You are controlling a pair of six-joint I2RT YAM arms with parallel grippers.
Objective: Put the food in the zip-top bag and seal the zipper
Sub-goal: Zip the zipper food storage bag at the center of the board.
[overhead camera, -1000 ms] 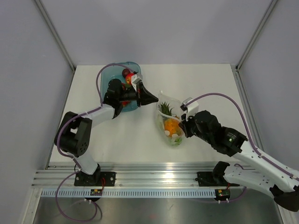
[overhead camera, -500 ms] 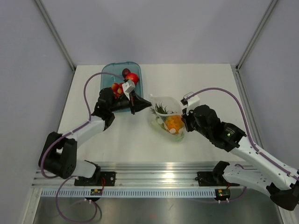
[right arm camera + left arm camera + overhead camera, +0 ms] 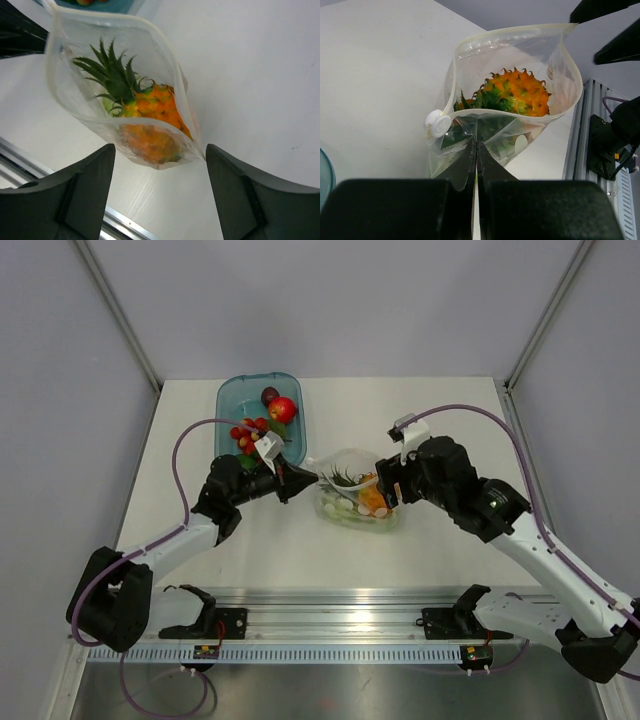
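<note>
The clear zip-top bag (image 3: 352,502) sits mid-table between both arms with its mouth gaping open. Inside it lie food pieces: an orange spiky fruit (image 3: 521,94) with green leaves (image 3: 114,75) and pale bits beneath. My left gripper (image 3: 476,142) is shut on the bag's near wall just below the mouth, beside a white round tab (image 3: 437,123). The zipper (image 3: 512,35) runs along the unjoined mouth edge. My right gripper (image 3: 159,150) stands open astride the bag's other end, with neither finger (image 3: 80,195) pressing on it. More food (image 3: 282,408) lies in the blue tray.
The translucent blue tray (image 3: 230,398) stands at the back left, holding a red fruit, a dark one (image 3: 269,394) and small red pieces (image 3: 246,430). An aluminium rail (image 3: 330,623) runs along the near table edge. Grey walls enclose the table.
My right gripper has opened and let go of the bag. My left arm moved left and towards the front, still pinching the bag's left wall; the bag shifted left.
</note>
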